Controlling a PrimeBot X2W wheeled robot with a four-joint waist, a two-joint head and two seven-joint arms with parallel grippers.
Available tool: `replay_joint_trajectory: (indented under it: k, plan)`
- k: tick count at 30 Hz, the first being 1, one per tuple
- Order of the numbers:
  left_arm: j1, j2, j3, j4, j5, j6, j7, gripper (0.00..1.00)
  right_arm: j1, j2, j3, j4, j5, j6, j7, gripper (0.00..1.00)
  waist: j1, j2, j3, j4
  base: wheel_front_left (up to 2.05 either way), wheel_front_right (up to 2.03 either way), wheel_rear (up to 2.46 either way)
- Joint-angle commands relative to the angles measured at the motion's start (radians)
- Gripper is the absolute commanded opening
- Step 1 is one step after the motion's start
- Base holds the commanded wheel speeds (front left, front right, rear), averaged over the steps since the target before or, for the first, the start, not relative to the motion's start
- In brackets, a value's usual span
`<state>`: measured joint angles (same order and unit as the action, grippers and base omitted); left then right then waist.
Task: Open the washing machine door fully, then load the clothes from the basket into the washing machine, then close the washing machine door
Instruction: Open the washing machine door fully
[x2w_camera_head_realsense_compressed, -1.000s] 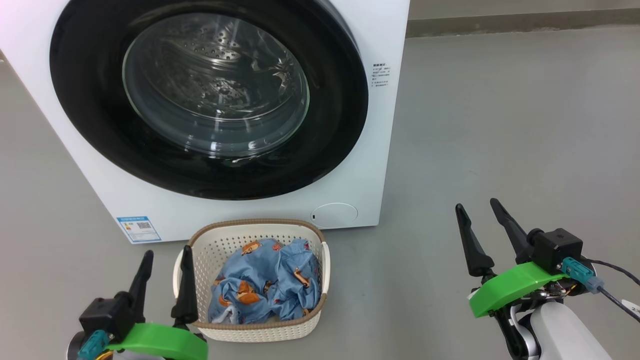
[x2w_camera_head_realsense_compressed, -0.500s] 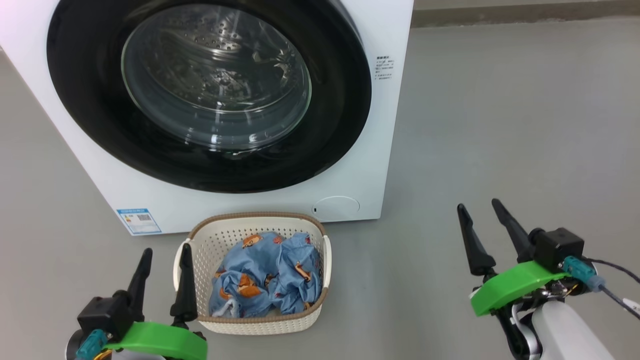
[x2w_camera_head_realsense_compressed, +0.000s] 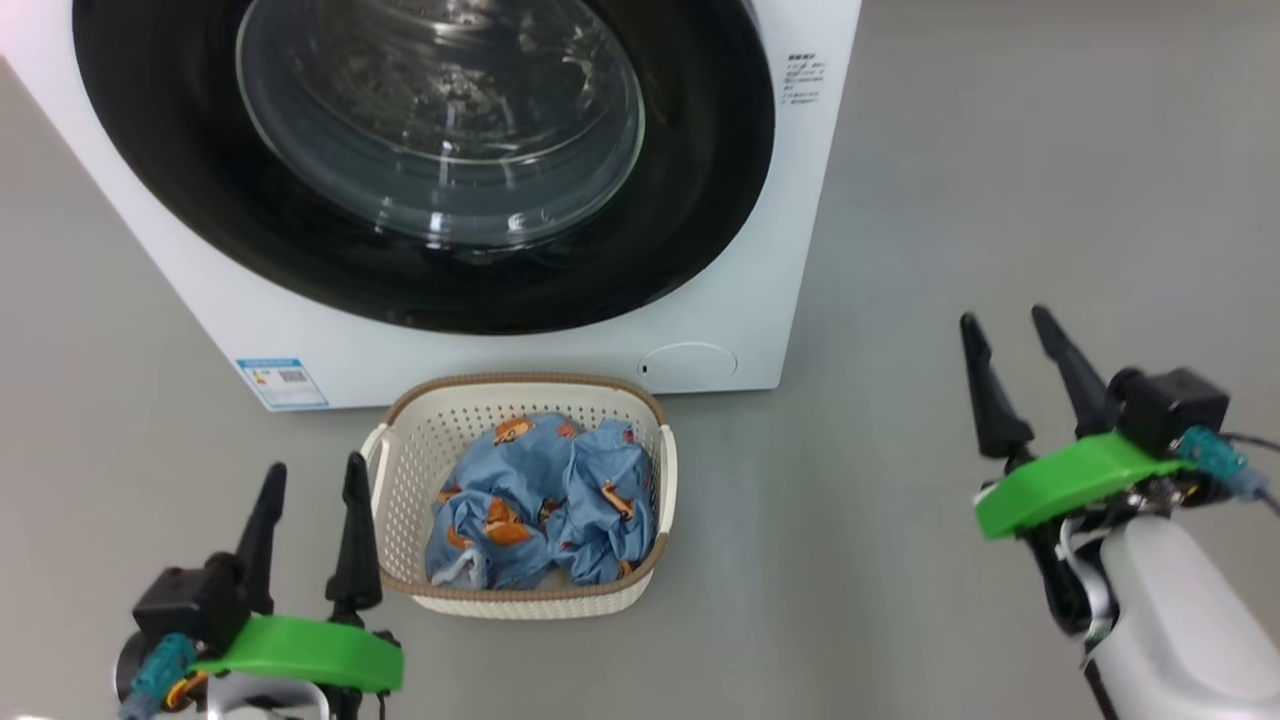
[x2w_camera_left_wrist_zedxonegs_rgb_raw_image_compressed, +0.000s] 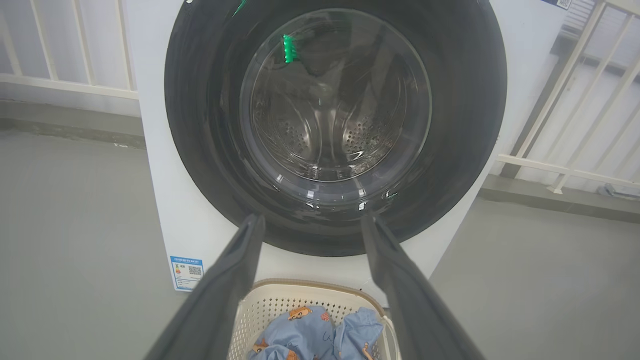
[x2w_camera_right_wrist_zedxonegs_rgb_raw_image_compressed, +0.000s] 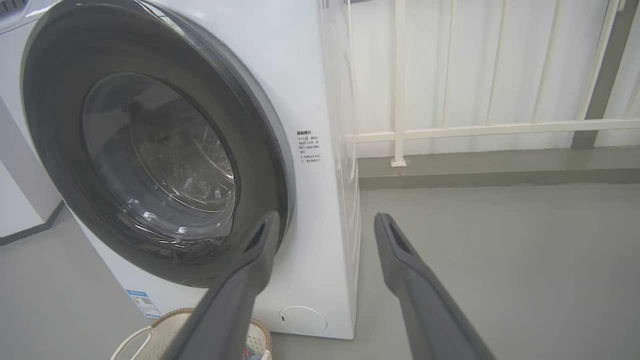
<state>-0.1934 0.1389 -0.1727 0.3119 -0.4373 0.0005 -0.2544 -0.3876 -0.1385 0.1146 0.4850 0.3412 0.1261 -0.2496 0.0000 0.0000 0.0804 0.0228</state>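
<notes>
The white washing machine (x2w_camera_head_realsense_compressed: 800, 230) stands ahead with its round black-rimmed door (x2w_camera_head_realsense_compressed: 690, 200) shut against the front; the steel drum shows through the glass bowl (x2w_camera_head_realsense_compressed: 440, 110). On the floor right before it sits the cream basket (x2w_camera_head_realsense_compressed: 400, 470), holding crumpled light blue clothes (x2w_camera_head_realsense_compressed: 545, 500) with orange figures. My left gripper (x2w_camera_head_realsense_compressed: 312, 478) is open and empty, just left of the basket. Out to the right over bare floor, my right gripper (x2w_camera_head_realsense_compressed: 1005, 325) is open and empty too. The left wrist view faces the door (x2w_camera_left_wrist_zedxonegs_rgb_raw_image_compressed: 200, 125) with the basket (x2w_camera_left_wrist_zedxonegs_rgb_raw_image_compressed: 272, 305) below. The right wrist view sees the door (x2w_camera_right_wrist_zedxonegs_rgb_raw_image_compressed: 55, 125) at an angle.
A blue label sticker (x2w_camera_head_realsense_compressed: 280, 383) and a round white service flap (x2w_camera_head_realsense_compressed: 688, 365) sit low on the machine's front. A white railing (x2w_camera_right_wrist_zedxonegs_rgb_raw_image_compressed: 450, 132) and a kerb run behind and right of the machine. Grey floor (x2w_camera_head_realsense_compressed: 1000, 200) spreads to the right.
The head camera has tilted down, so machine and basket sit differently in the picture. My right gripper has shifted slightly right. The door stays shut and the clothes have not moved.
</notes>
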Motion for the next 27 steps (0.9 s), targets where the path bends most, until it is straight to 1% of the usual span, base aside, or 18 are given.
replay_joint_trajectory:
  k: [1, 2, 3, 6, 9, 14, 18, 19, 20, 22, 25, 27]
  plan:
    - [-0.048, 0.019, 0.042, -0.031, 0.01, -0.004, -0.007, 1.0, -0.05, -0.015, 0.009, -0.024, 0.019, 0.005, -0.012, 0.42, 0.0, 0.0, 0.025, 0.016, 0.0, 0.0, 0.0]
    - [-0.051, 0.018, 0.044, -0.032, 0.01, -0.006, -0.007, 1.0, -0.061, -0.019, 0.008, -0.026, 0.026, 0.005, -0.012, 0.19, 0.0, 0.0, 0.032, 0.02, 0.0, 0.0, 0.0]
    - [-0.055, 0.017, 0.046, -0.034, 0.011, -0.009, -0.007, 1.0, -0.072, -0.024, 0.008, -0.027, 0.032, 0.005, -0.012, 0.0, 0.0, 0.0, 0.04, 0.023, 0.0, 0.0, 0.0]
    - [-0.062, 0.015, 0.05, -0.039, 0.013, -0.015, -0.007, 1.0, -0.096, -0.033, 0.007, -0.027, 0.057, 0.005, -0.012, 0.0, 0.0, 0.0, 0.056, 0.032, 0.0, 0.0, 0.0]
    - [-0.073, 0.012, 0.056, -0.045, 0.016, -0.022, -0.007, 1.0, -0.137, -0.05, 0.004, -0.019, 0.113, 0.005, -0.012, 0.0, 0.0, 0.0, 0.081, 0.046, 0.0, 0.0, 0.0]
    - [-0.091, 0.004, 0.068, -0.062, 0.025, -0.031, -0.007, 1.0, -0.223, -0.108, 0.034, -0.014, 0.213, 0.005, -0.012, 0.0, 0.0, 0.0, 0.126, 0.07, 0.0, 0.0, 0.0]
    - [-0.104, -0.006, 0.079, -0.066, 0.028, -0.041, -0.007, 1.0, -0.294, -0.148, 0.063, -0.005, 0.329, 0.005, 0.003, 0.0, 0.0, 0.0, 0.164, 0.088, 0.0, 0.0, 0.0]
    - [-0.11, -0.011, 0.087, -0.066, 0.03, -0.046, -0.007, 1.0, -0.328, -0.165, 0.072, 0.001, 0.389, 0.005, 0.016, 0.0, 0.0, 0.0, 0.18, 0.096, 0.0, 0.0, 0.0]
    - [-0.113, -0.013, 0.09, -0.067, 0.031, -0.049, -0.007, 1.0, -0.344, -0.177, 0.079, 0.005, 0.41, 0.005, 0.025, 0.0, 0.0, 0.0, 0.188, 0.1, 0.0, 0.0, 0.0]
    - [-0.12, -0.021, 0.098, -0.069, 0.032, -0.053, -0.007, 1.0, -0.376, -0.188, 0.086, 0.012, 0.471, 0.005, 0.047, 0.0, 0.0, 0.0, 0.203, 0.108, 0.0, 0.0, 0.0]
    - [-0.131, -0.029, 0.109, -0.071, 0.035, -0.062, -0.007, 1.0, -0.425, -0.206, 0.086, 0.024, 0.573, 0.005, 0.094, 0.0, 0.0, 0.0, 0.226, 0.12, 0.0, 0.0, 0.0]
    - [-0.14, -0.035, 0.116, -0.073, 0.039, -0.067, -0.007, 1.0, -0.459, -0.208, 0.078, 0.033, 0.67, 0.005, 0.152, 0.0, 0.0, 0.0, 0.24, 0.127, 0.0, 0.0, 0.0]
